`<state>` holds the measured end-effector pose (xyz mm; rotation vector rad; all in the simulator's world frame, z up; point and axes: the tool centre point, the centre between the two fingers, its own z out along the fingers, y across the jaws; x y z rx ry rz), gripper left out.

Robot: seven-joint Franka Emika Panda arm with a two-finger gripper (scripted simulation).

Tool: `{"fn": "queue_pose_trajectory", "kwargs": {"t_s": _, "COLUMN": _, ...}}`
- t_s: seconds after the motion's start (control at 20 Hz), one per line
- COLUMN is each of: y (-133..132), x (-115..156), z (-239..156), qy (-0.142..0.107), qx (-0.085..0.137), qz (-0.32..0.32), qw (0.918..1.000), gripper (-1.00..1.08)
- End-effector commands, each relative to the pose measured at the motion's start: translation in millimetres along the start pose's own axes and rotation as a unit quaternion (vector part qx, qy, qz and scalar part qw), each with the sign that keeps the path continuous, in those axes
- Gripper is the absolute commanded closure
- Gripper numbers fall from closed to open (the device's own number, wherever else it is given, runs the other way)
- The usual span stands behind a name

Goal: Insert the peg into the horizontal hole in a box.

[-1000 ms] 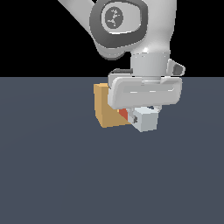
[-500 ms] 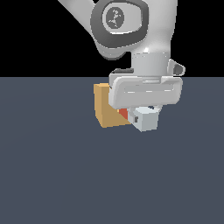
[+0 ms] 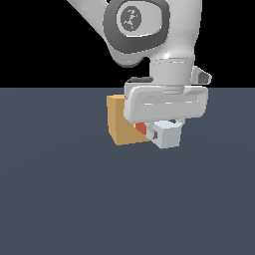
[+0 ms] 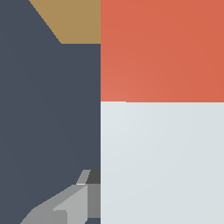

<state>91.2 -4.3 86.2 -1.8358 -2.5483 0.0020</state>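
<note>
The peg (image 3: 164,133) is clenched in the pincer (image 3: 167,130) at its pale half, held clear above the surface (image 3: 64,199), with its red-orange end pointed away from the pincer toward the box (image 3: 122,124), which is just beside that tip. The hole is hidden behind the hand. The peg is judged stiff, light and smooth-sided, so a firm hold on the pale half, well back from the red end, is advised to prevent twisting. Compared with one second earlier, almost nothing is changed; the peg is seen marginally higher.
</note>
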Motion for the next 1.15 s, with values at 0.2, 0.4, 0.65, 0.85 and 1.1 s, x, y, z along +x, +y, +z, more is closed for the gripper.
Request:
{"fn": "queue_pose_trajectory", "kwargs": {"t_s": 0.2, "y": 0, "x": 8, "z": -1, "qy": 0.0, "qx": -0.001, "qz": 0.0, "qw": 1.0, "gripper": 1.08}}
{"fn": "queue_pose_trajectory", "kwargs": {"t_s": 0.4, "y": 0, "x": 29, "z": -1, "qy": 0.0, "qx": -0.001, "qz": 0.0, "qw": 1.0, "gripper": 1.08}}
{"fn": "queue_pose_trajectory", "kwargs": {"t_s": 0.65, "y": 0, "x": 67, "z": -2, "qy": -0.001, "qx": -0.002, "qz": 0.0, "qw": 1.0, "gripper": 1.08}}
{"fn": "queue_pose_trajectory", "kwargs": {"t_s": 0.85, "y": 0, "x": 85, "z": -3, "qy": -0.001, "qx": -0.002, "qz": 0.0, "qw": 1.0, "gripper": 1.08}}
{"fn": "queue_pose_trajectory", "kwargs": {"t_s": 1.1, "y": 1, "x": 89, "z": -3, "qy": -0.001, "qx": -0.003, "qz": 0.0, "qw": 1.0, "gripper": 1.08}}
